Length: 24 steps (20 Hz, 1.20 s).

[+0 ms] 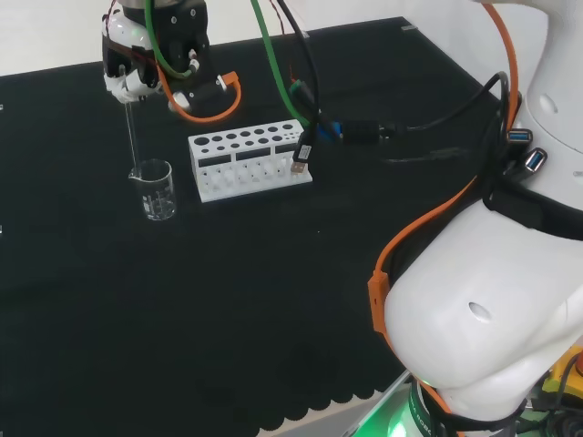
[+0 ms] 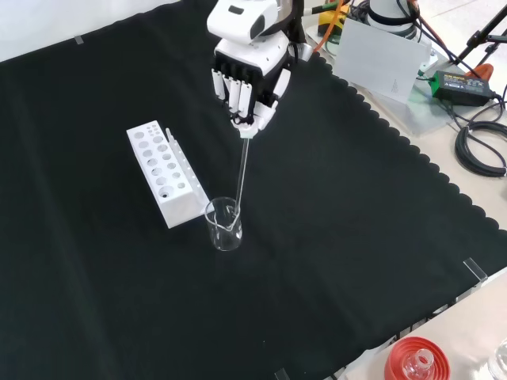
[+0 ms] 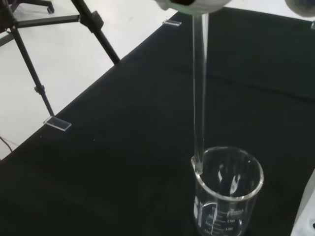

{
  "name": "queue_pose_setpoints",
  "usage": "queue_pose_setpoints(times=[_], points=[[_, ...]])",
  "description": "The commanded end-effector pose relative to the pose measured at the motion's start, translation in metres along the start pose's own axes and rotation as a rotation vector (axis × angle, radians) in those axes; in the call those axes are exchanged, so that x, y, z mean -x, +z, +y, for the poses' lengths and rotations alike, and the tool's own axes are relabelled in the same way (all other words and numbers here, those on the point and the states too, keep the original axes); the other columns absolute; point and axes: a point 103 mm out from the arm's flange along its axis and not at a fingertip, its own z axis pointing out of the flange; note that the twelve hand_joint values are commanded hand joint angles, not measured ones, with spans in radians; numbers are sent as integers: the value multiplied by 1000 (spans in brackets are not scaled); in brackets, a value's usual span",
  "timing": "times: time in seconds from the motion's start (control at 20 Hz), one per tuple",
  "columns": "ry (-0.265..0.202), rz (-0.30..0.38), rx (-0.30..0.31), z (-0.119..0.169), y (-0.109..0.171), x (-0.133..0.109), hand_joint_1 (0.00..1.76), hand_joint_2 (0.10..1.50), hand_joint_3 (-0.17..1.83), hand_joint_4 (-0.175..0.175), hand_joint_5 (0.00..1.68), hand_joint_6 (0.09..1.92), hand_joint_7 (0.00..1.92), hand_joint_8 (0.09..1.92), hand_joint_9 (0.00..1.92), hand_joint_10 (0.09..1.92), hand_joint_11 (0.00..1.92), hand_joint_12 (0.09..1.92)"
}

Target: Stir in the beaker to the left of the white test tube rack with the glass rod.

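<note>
The hand (image 2: pixel 247 83) is hanging above the bench with its fingers curled down round the top of the glass rod (image 2: pixel 242 176), pinching it so the rod hangs nearly upright. The beaker (image 1: pixel 157 188) is standing on the black cloth (image 1: pixel 273 300) just left of the white test tube rack (image 1: pixel 248 160) in the head view. In the wrist view the rod's tip is meeting the beaker's rim at the spout. My judgement: the tip needs centring before stirring, or it may tip the beaker.
</note>
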Motion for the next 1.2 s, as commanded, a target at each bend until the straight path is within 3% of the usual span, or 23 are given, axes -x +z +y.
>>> queue_pose_setpoints(times=[0.05, 0.4, 0.5, 0.8, 1.2], points=[[-10, 2, -20, 2, 5, 2, 1320, 1019, -30, -175, 1176, 419, 1333, 679, 1788, 257, 1521, 656], [11, 3, -13, 6, -1, 12, 1320, 1018, -29, -175, 1176, 419, 1332, 680, 1789, 256, 1521, 657], [56, -26, -32, 6, -3, 16, 1320, 1018, -28, -175, 1176, 419, 1332, 680, 1789, 256, 1521, 658], [30, -10, -6, 5, -8, 22, 1320, 1018, -27, -175, 1176, 419, 1332, 681, 1789, 255, 1520, 659], [21, 8, -42, 5, 18, 34, 1320, 1017, -26, -175, 1176, 419, 1331, 682, 1789, 254, 1519, 661]])
